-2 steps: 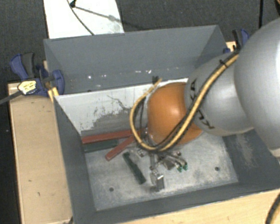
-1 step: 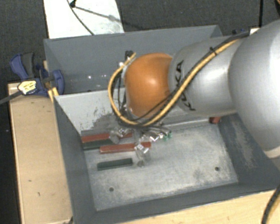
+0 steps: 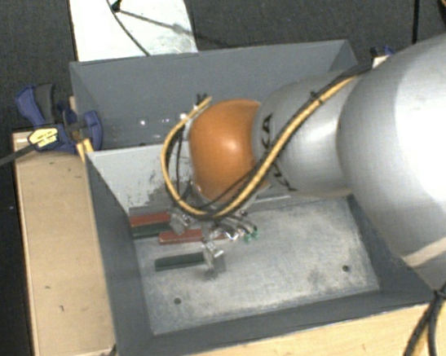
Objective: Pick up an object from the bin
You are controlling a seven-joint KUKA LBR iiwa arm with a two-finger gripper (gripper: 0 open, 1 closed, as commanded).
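- You are looking down into a grey metal bin (image 3: 118,253) with sloping walls and a flat, speckled floor.
- Four small bars, two brown and two dark, are lying flat on that floor, all in its left half, one behind another and each running roughly left to right.
- The back brown bar (image 3: 148,219), reddish-brown, is lying farthest back, near the foot of the left wall.
- The front brown bar (image 3: 178,236), the same colour, is sitting just in front of it and a little to the right, and its right end is running in under the wrist.
- The front dark bar (image 3: 175,262), nearly black, is lying nearest the front, close to the front brown bar but apart from it.
- The arm (image 3: 384,150) is reaching in from the right and covering much of the bin's right side.
- Its orange cover (image 3: 219,149) is hanging over the middle of the bin, with a yellow cable (image 3: 174,167) looping round its left side.
- The fingers (image 3: 212,258) are pointing down below the cover, at the right end of the front dark bar and just in front of the front brown bar.
- You cannot tell whether they are touching the front dark bar.
- You cannot tell either whether they are spread or pressed together, and nothing is showing between them.
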